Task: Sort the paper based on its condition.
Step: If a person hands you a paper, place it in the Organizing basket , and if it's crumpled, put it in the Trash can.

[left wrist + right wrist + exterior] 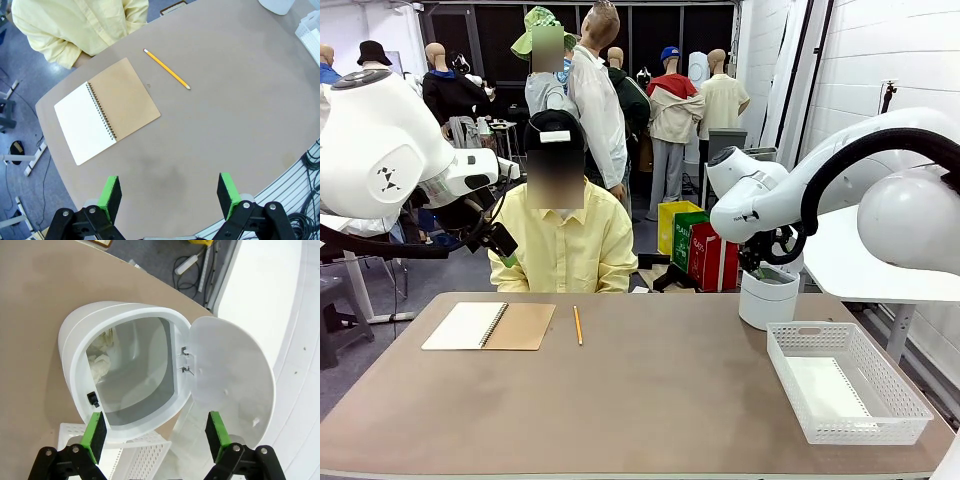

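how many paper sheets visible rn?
2: one flat sheet in the white basket at the table's right; one crumpled sheet inside the open white bin. More may be hidden deeper in the bin.

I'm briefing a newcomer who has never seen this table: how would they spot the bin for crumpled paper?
Look along the brown table to the far corner on the robot's right. Behind the flat white mesh basket stands a small round white bin. Unlike the basket, it is tall and smooth-walled, with a hinged lid swung open.
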Controlling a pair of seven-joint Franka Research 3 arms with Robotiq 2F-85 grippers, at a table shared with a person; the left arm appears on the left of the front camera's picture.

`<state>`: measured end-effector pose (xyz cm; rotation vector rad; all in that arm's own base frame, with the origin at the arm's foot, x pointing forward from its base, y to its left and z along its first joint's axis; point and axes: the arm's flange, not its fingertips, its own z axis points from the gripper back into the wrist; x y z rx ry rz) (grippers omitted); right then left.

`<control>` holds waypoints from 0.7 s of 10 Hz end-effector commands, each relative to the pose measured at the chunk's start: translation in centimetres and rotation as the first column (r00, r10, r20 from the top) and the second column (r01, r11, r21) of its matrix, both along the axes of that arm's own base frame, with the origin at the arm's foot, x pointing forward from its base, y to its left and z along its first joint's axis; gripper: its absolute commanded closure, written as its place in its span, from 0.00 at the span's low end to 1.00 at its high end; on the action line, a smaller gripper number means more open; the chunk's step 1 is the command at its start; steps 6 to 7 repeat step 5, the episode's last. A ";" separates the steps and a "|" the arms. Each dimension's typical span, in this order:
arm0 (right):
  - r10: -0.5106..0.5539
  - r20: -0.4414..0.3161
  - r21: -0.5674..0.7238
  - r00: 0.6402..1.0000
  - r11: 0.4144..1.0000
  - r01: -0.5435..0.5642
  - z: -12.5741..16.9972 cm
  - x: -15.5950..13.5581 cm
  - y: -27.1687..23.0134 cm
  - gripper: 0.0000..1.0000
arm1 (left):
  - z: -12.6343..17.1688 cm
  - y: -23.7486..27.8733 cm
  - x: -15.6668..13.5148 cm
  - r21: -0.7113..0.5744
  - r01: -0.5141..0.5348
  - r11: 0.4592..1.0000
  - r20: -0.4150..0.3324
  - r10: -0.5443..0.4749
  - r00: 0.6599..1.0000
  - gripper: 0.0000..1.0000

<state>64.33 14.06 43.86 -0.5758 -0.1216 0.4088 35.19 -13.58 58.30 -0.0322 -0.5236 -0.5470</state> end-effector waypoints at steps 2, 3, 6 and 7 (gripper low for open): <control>0.006 -0.006 -0.003 1.000 1.000 -0.006 -0.1 0.0 -0.1 0.00 | 0.0 0.1 0.0 -0.004 0.001 1.000 0.004 -0.001 1.000 0.00; 0.006 -0.006 -0.003 1.000 1.000 -0.006 -0.1 0.0 -0.1 0.00 | 0.0 0.1 0.0 -0.004 0.001 1.000 0.004 -0.001 1.000 0.00; 0.006 -0.006 -0.003 1.000 1.000 -0.006 -0.1 0.0 -0.1 0.00 | 0.0 0.1 0.0 -0.004 0.001 1.000 0.004 -0.001 1.000 0.00; 0.006 -0.006 -0.003 1.000 1.000 -0.006 -0.1 0.0 -0.1 0.00 | 0.0 0.1 0.0 -0.004 0.001 1.000 0.004 -0.001 1.000 0.00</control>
